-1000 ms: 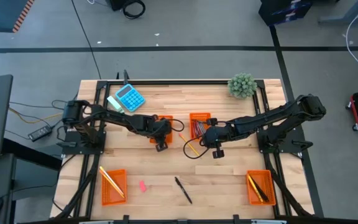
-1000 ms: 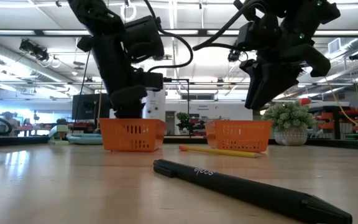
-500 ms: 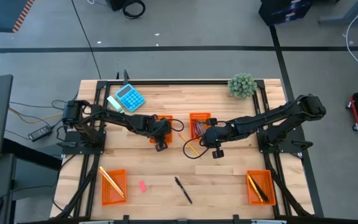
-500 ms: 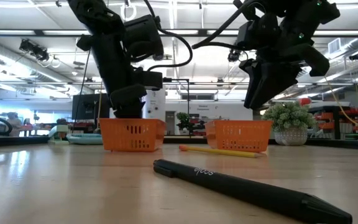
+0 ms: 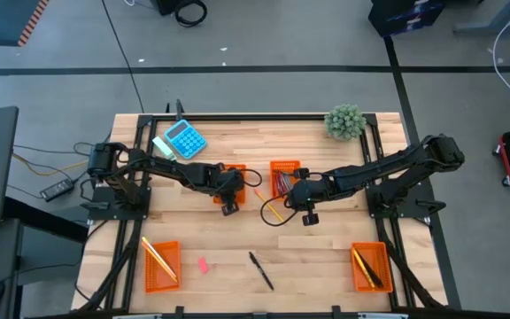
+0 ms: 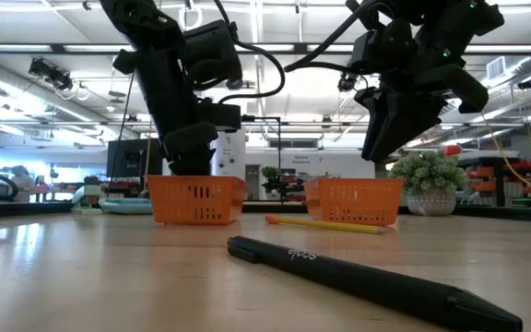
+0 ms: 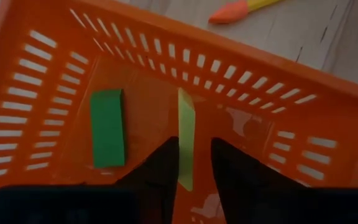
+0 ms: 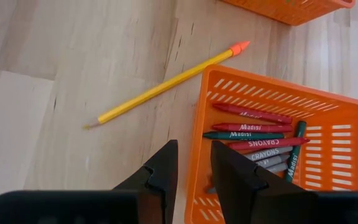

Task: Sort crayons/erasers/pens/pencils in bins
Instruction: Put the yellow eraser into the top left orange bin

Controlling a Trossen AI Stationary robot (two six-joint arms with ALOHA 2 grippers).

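My left gripper (image 7: 194,146) is slightly open above an orange bin (image 7: 36,68), which also shows in the high view (image 5: 235,170). A yellow eraser (image 7: 186,124) stands on edge between its fingers, close by one finger, with a gap to the other. A green eraser (image 7: 107,127) lies flat on the bin floor. My right gripper (image 8: 194,155) is slightly open and empty over the near wall of a second orange bin (image 8: 334,102) that holds several crayons (image 8: 253,127). A yellow pencil (image 8: 166,84) lies on the table beside that bin. My left gripper points down into the bin with the yellow eraser's narrow edge (image 7: 186,168) between its fingers. I cannot tell whether either finger touches it.
A pink eraser (image 5: 204,264) and a black pen (image 5: 260,270) lie near the front edge. An orange bin with pencils (image 5: 161,264) stands front left, one with pens (image 5: 370,266) front right. A blue calculator (image 5: 184,139) and a small plant (image 5: 344,121) stand at the back.
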